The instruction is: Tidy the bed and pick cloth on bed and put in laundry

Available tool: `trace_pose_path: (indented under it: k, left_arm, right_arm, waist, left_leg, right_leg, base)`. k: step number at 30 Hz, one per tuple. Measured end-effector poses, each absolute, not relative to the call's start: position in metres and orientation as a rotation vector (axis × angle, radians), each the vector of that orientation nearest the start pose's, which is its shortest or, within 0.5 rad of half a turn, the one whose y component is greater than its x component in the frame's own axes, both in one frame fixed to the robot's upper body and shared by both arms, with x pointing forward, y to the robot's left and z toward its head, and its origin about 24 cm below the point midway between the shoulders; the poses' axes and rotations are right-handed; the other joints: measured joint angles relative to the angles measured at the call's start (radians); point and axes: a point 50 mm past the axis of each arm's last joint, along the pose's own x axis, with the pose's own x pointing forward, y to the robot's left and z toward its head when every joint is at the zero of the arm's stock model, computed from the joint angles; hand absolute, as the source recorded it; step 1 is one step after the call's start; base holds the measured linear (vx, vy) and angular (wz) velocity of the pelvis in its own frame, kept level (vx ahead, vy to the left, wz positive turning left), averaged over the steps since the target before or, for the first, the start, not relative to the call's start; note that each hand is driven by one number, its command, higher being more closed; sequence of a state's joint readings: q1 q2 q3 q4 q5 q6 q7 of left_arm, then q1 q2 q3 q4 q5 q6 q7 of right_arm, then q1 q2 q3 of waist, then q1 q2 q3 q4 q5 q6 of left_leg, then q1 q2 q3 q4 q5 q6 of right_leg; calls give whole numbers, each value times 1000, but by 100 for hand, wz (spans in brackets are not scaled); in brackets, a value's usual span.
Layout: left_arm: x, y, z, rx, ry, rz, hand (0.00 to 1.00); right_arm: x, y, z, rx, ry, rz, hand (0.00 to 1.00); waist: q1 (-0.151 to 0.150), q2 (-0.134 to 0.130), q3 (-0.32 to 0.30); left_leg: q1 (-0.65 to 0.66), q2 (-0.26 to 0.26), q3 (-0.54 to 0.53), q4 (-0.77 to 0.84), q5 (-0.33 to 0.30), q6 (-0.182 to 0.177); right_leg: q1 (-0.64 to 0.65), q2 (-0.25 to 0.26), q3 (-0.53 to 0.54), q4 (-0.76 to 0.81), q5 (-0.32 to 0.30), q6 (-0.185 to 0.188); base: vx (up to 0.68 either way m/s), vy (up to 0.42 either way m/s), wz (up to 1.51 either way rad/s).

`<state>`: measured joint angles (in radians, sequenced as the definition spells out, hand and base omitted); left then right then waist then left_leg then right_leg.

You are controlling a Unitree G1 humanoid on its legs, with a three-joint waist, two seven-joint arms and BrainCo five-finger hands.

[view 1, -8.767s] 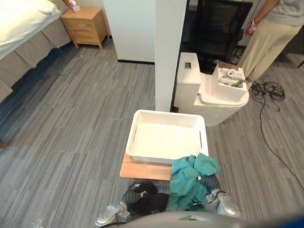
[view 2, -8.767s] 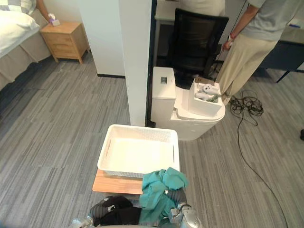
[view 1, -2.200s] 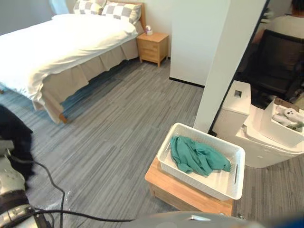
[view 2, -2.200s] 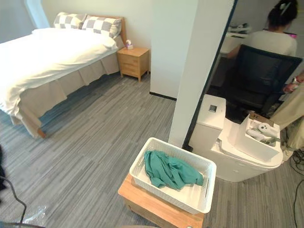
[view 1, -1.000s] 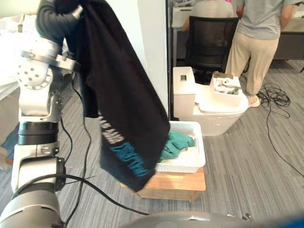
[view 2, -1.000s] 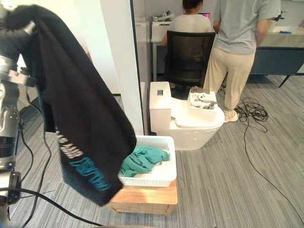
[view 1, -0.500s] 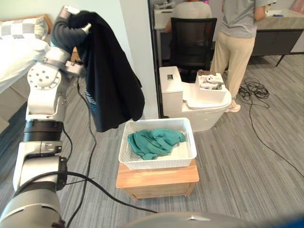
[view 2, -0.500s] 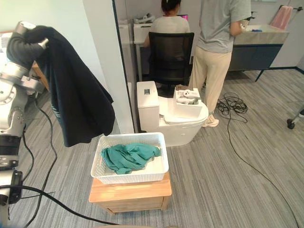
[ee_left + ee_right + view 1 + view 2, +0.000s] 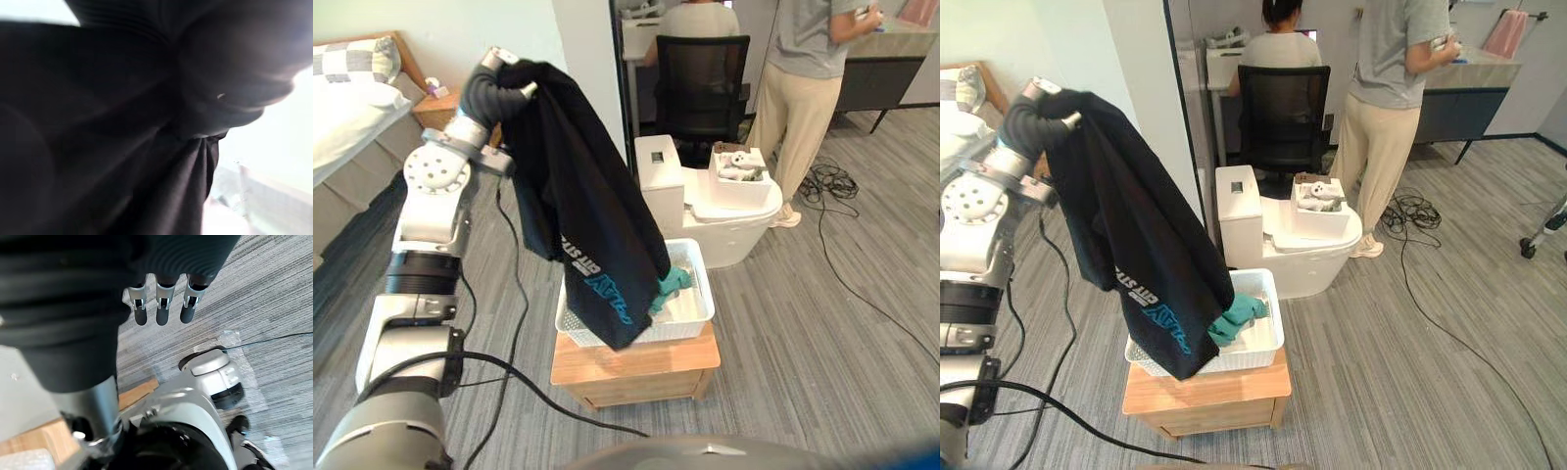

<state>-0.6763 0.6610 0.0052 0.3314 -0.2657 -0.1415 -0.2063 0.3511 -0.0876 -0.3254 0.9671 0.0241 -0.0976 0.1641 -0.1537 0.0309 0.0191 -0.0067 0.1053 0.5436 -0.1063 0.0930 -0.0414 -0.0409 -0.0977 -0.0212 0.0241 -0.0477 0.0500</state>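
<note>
The left hand [image 9: 494, 95] was raised high at the end of its lifted arm, with the black cloth [image 9: 587, 215] hanging from it. Its fingers were curled closed, pinching the fabric. In the left wrist view, dark folds bunched close against the hand. The right hand [image 9: 165, 303] hung low over the grey floor [image 9: 803, 333], fingers loosely straight and holding nothing.

From the left hand the black cloth fell in a long sheet down toward the basket [image 9: 697, 284]. Its pale and blue lettering showed near the lower end. That end covered the basket's near left corner and reached the top edge of the bench [image 9: 646, 362]. Whether it touched either could not be told.

A green cloth [image 9: 672, 282] lay inside the white basket, partly hidden behind the black one. The basket sat on the low wooden bench.

Just behind the basket stood a white appliance [image 9: 715, 220] with a white box [image 9: 739, 168] on top, beside a white pillar [image 9: 587, 49]. Farther back, one person sat in a black chair [image 9: 700, 83] and another person [image 9: 808, 88] stood next to it. Well off to the left were the bed [image 9: 342, 117] and a wooden nightstand [image 9: 435, 106].
</note>
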Motion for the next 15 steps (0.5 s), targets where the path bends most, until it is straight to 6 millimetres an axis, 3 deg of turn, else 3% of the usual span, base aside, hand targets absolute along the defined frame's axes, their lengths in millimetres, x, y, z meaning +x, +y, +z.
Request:
trace_pose_path:
  k: [4,8,11,15]
  left_arm:
    - [353,256,208,427,-389,28,100]
    - [356,256,209,462,-396,105,100]
    - [364,236,233,457,-478,80,100]
    - [367,224,262,438,-571,84,100]
  right_arm:
    - [13,-227,-157,169,1116,-289,0]
    - [13,-228,-155,194,1095,-307,0]
    - [20,-228,-151,199,1040,-268,0]
    - [38,-228,-143,187,939,-217,0]
  waist:
    - [-12,-16,75]
    - [-23,-49,122]
    - [-20,-50,138]
    - [-14,-49,144]
  left_leg:
    - [-84,2,43,0,1,0]
    - [-122,6,91,1,23,8]
    - [-119,6,107,7,29,22]
    - [-118,19,121,7,26,18]
  right_leg:
    - [-103,2,36,11,28,3]
    - [-160,6,67,13,56,10]
    - [-168,6,77,25,57,13]
    - [-181,20,83,43,50,3]
  base:
    - [-19,9,-26]
    - [39,18,-32]
    - [132,24,-11]
    - [92,-15,-10]
